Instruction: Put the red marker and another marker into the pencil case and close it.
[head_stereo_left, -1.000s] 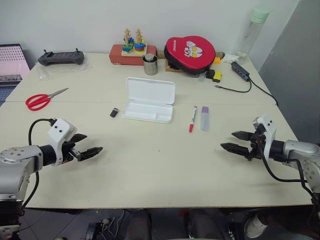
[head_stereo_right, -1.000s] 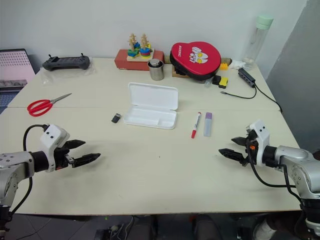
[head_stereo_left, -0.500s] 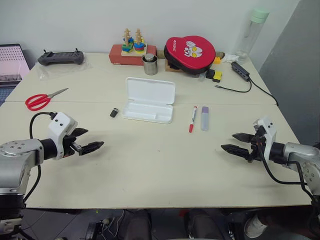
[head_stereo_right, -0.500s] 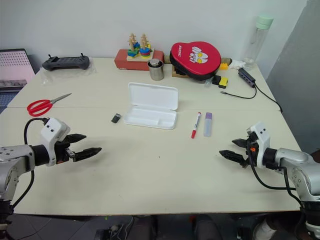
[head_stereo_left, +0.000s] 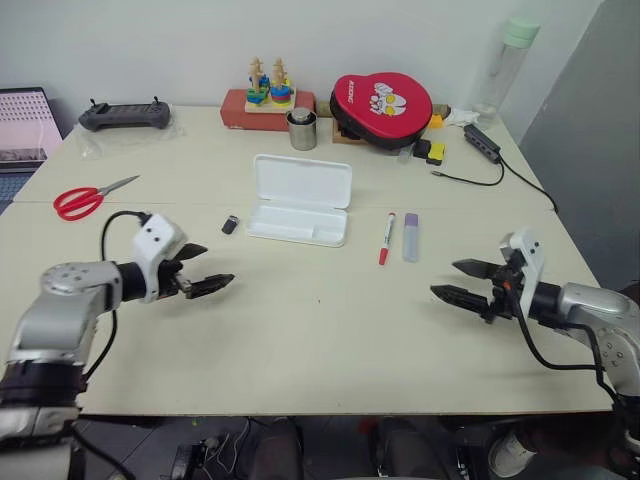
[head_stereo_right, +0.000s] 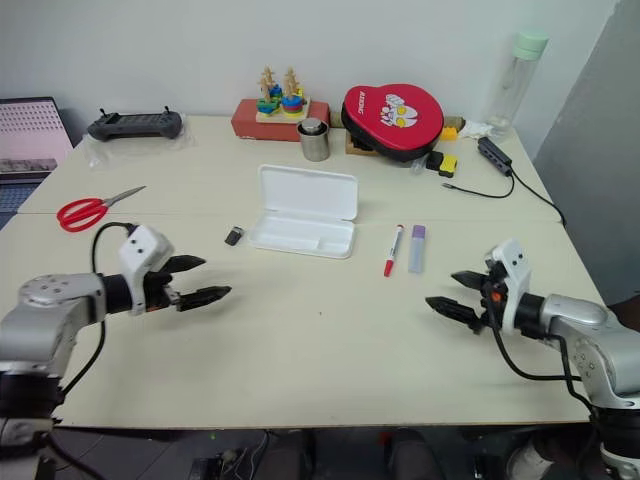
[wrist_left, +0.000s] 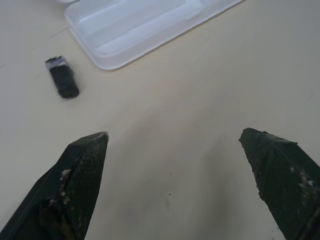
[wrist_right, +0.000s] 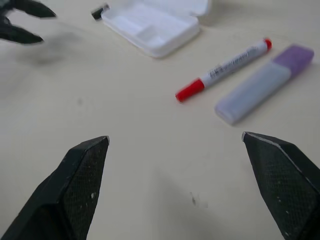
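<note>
The pencil case (head_stereo_left: 299, 199) lies open near the middle of the worktop (head_stereo_left: 300, 320), its lid folded back toward the far side and its shallow tray bare. Just to its right the red marker (head_stereo_left: 386, 237) lies flat, red cap toward the near edge, and right beside that, not touching it, lies the thicker lavender marker (head_stereo_left: 410, 236), purple cap at the far end. A small black object (head_stereo_left: 230, 224) sits just left of the case; what it is cannot be made out.

The left gripper (head_stereo_left: 207, 271) hovers over bare worktop to the near left of the case, fingers spread wide and gripping nothing; in its wrist view the case (wrist_left: 145, 27) is cut off at the picture's edge. The right gripper (head_stereo_left: 458, 281) hovers to the near right of the markers, fingers likewise spread and empty, well apart from both pens.

Farther out: red-handled scissors (head_stereo_left: 85, 198) at the left, a black handheld controller (head_stereo_left: 124, 115) at the far left, a wooden stacking toy (head_stereo_left: 267, 93), a metal cup (head_stereo_left: 302, 129), a red cartoon-printed pouch (head_stereo_left: 380, 103), a clear bottle (head_stereo_left: 503, 68) and a dark cabled hub (head_stereo_left: 481, 143).
</note>
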